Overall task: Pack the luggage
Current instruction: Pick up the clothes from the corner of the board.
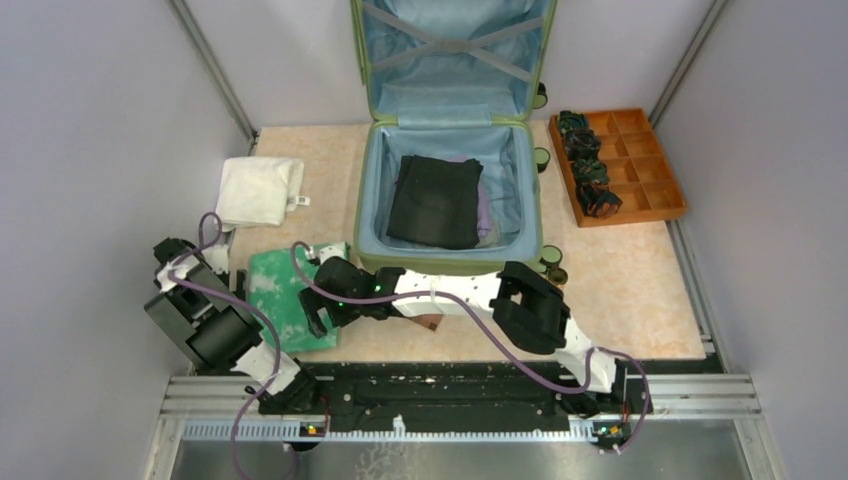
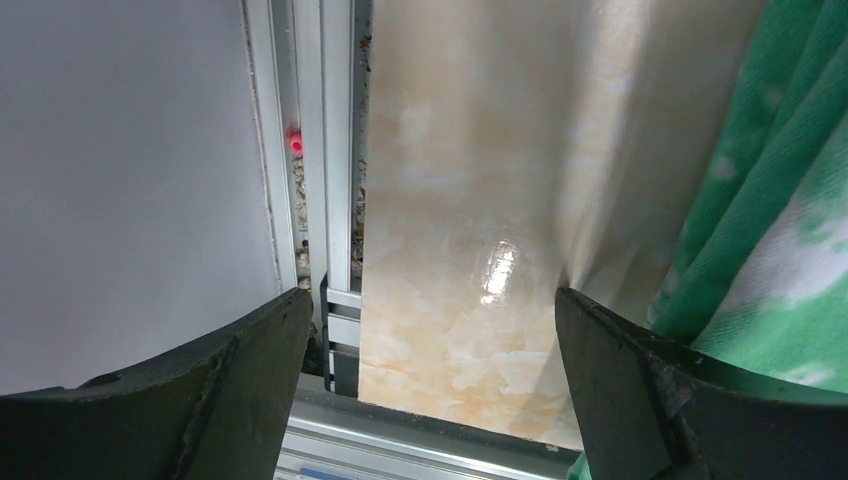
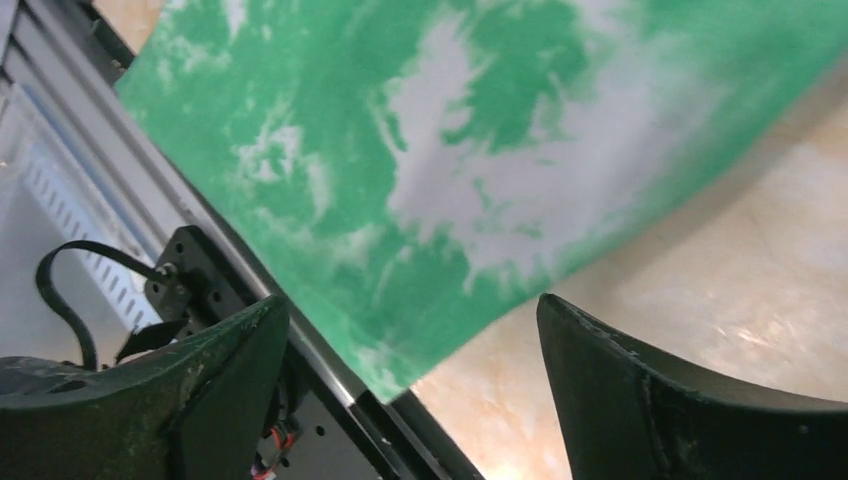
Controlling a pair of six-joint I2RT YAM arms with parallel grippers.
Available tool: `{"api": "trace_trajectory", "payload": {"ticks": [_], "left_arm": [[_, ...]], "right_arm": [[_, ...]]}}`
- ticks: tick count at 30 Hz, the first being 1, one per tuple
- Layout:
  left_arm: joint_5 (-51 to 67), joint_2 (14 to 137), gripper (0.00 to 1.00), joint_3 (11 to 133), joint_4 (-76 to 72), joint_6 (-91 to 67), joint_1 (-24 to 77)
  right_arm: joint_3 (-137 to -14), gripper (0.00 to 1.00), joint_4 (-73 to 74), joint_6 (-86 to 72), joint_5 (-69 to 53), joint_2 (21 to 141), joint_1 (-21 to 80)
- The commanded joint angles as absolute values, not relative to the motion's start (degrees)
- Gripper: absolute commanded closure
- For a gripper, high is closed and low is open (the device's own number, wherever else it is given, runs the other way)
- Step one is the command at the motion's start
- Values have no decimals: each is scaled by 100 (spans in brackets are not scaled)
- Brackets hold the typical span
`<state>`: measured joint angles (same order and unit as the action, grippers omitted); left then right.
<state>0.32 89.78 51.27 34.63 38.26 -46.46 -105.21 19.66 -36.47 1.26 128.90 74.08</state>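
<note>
Bright, even light; blurry wrist close-ups.

We find the luggage (image 1: 380, 185) open on the table (image 1: 620, 270), set at the far centre; it is a light-green hard-shell case with a ribbed shell; its base lies flat, cavity facing up, near rim towards the arms; the lid (image 1: 450, 90) stands raised at the far side, showing light blue fabric lining with crossed straps (image 1: 455, 45); small black-green wheels (image 1: 549, 255) sit along the right edge; within the base we note a folded dark garment (image 1: 437, 200), a pale purple piece (image 1: 484, 205) showing at its right.
</note>
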Motion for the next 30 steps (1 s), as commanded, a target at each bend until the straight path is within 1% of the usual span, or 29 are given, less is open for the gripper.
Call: {"api": "trace_trajectory", "payload": {"ticks": [1,6,8,13,15,16,19,24,27,30], "left_arm": [[-282,9149,3,5056,2996,3879,-4669],[-351,9231,4,5165,2969,3791,-4667],[-364,9273,4,5185,2968,3772,-4667],[-400,9366,6,5177,2935,3754,-4671],[-373,9380,6,5187,2941,3746,-4659],[-357,9379,6,5181,2952,3744,-4658],[-350,9386,6,5154,2947,3781,-4650],[-354,9420,6,5159,2918,3806,-4652],[-327,9394,6,5166,2907,3799,-4647],[-300,9401,7,5168,2908,3763,-4636]], "right_arm": [[-10134,5,1581,-3603,706,12325,7290],[-10540,5,1354,-3402,897,12944,7084],[-10962,8,1487,-3285,937,13259,7061],[-11686,23,1647,-3256,859,13750,7061],[-11829,25,1860,-3337,937,13832,7069],[-11856,24,2036,-3389,1049,13825,7079],[-11440,17,2025,-3376,1471,13508,7174],[-10756,17,1899,-3567,1716,12870,7271],[-10187,16,1513,-3919,1463,12586,7224],[-9977,17,1271,-4270,1056,12645,7198]]}}
